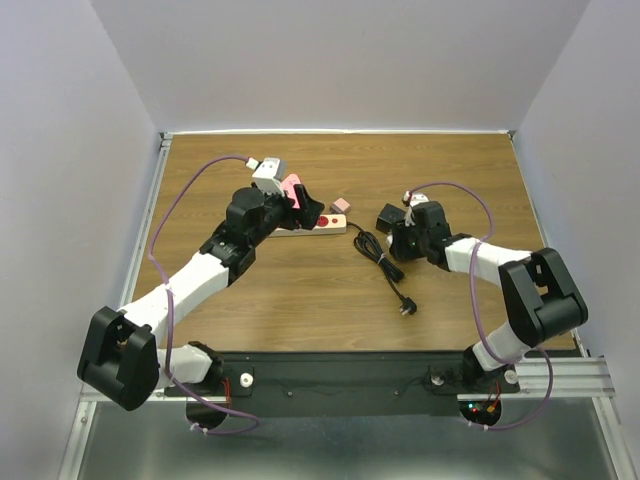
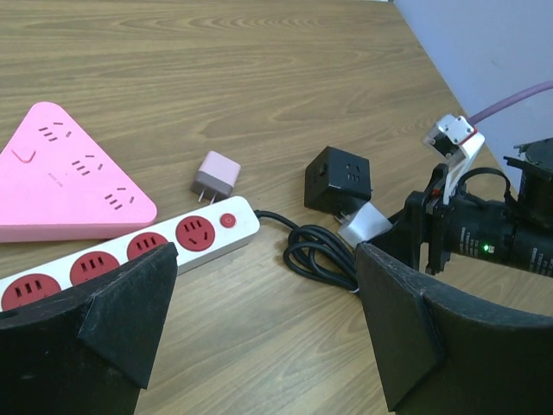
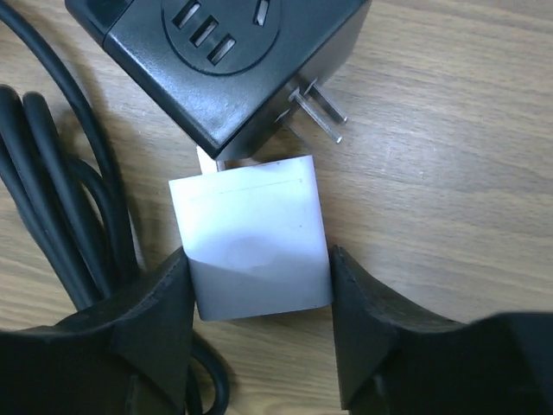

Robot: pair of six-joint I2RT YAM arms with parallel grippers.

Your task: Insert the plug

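Observation:
A white plug [image 3: 251, 246] lies on the wooden table against a black cube socket [image 3: 225, 60] whose two metal prongs [image 3: 315, 112] stick out to the right. My right gripper [image 3: 259, 294] is shut on the white plug, one finger on each side; the plug's own prongs are hidden. The plug also shows in the left wrist view [image 2: 367, 223]. A white power strip with red sockets [image 2: 130, 251] lies under my left gripper [image 2: 263, 328], which is open and empty well above the table. In the top view the left gripper [image 1: 305, 210] is over the strip [image 1: 325, 226].
A pink triangular socket block [image 2: 60, 173] lies behind the strip. A small pink adapter [image 2: 216, 175] lies beside the strip's end. A coiled black cable [image 2: 320, 255] runs from the strip between the arms, ending in a black plug [image 1: 407, 307].

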